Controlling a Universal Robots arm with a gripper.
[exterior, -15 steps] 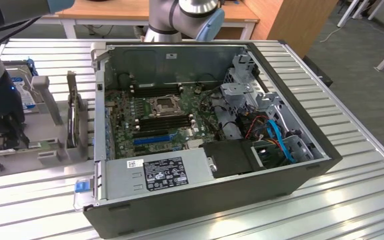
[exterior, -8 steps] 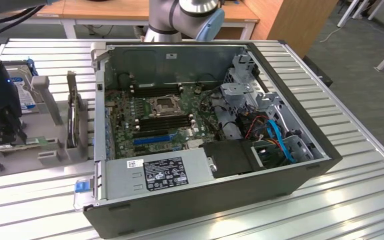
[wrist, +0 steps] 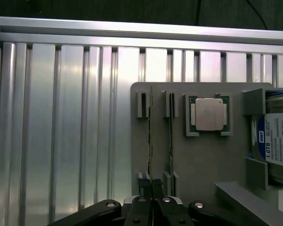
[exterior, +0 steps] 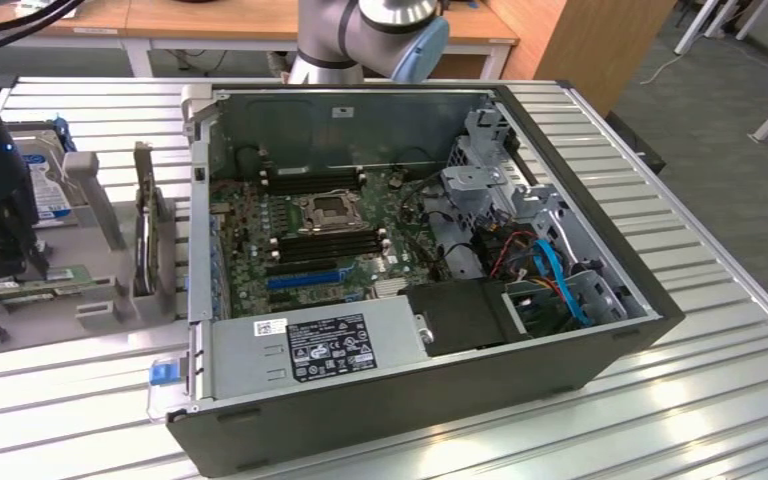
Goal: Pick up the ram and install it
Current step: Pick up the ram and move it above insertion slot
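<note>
One thin green ram (wrist: 150,136), edge-on, pinched btwn black fingers (wrist: 156,190).

A second stick (wrist: 170,136) stands just beside the ram (wrist: 150,136), while the ribbed table (wrist: 61,132) on its other side lies open.

ribbed metal table (exterior: 718,390): open computer case (exterior: 491,390) at centre, grey parts holder (wrist: 203,160) beside it, exterior view's left.

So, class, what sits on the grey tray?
One stick on edge, a processor chip, a hard drive. The gripper, shut on the ram, hides its end.
</note>
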